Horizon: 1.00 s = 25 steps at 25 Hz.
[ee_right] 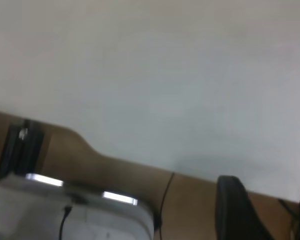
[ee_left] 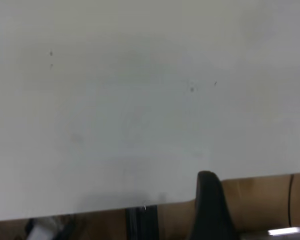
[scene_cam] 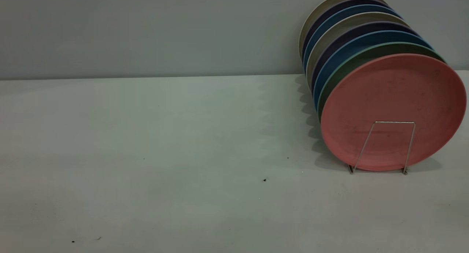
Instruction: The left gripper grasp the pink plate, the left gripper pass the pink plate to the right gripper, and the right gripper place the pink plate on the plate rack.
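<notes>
Exterior high, tilted down at the table [scene_cam: 183, 135] — both wrist views above its edge

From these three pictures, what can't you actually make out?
- Left gripper: left wrist view, one dark jaw shows, cut by the bottom edge; open or shut unknown.
- Right gripper: right wrist view, also cut by the edge.
- Both arms: outside the exterior view.
- Plate rack: only its front loop shows; the pink plate hides the rest.
- Plates behind: only rims visible.

Both tools hang over the table's edge: left tool [ee_left: 210, 210], right tool [ee_right: 262, 212].
</notes>
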Each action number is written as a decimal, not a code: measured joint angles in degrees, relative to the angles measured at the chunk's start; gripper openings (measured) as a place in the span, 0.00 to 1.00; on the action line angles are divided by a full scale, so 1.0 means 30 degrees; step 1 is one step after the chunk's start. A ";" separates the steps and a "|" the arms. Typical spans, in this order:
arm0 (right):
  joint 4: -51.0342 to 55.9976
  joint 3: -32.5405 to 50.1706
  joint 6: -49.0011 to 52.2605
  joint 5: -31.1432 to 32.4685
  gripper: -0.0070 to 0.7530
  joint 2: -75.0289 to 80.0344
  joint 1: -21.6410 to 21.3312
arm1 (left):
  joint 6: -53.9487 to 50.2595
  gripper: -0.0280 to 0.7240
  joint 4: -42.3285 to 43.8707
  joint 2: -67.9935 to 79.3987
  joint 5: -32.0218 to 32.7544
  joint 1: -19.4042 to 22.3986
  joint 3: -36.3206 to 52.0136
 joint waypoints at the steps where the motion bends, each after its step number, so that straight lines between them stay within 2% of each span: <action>1: 0.0000 0.0448 0.0000 -0.0214 0.45 -0.0777 0.0000 | -0.0020 0.73 0.0000 -0.0711 0.0106 0.0000 0.0149; 8: -0.1442 0.2162 0.0000 -0.0640 0.45 -0.5565 0.0000 | -0.0236 0.73 0.0350 -0.3368 0.0251 0.0000 0.1852; 25: -0.2496 0.2301 0.1072 -0.0560 0.45 -0.7067 0.0000 | -0.0494 0.73 0.1451 -0.3453 0.0412 -0.0017 0.2724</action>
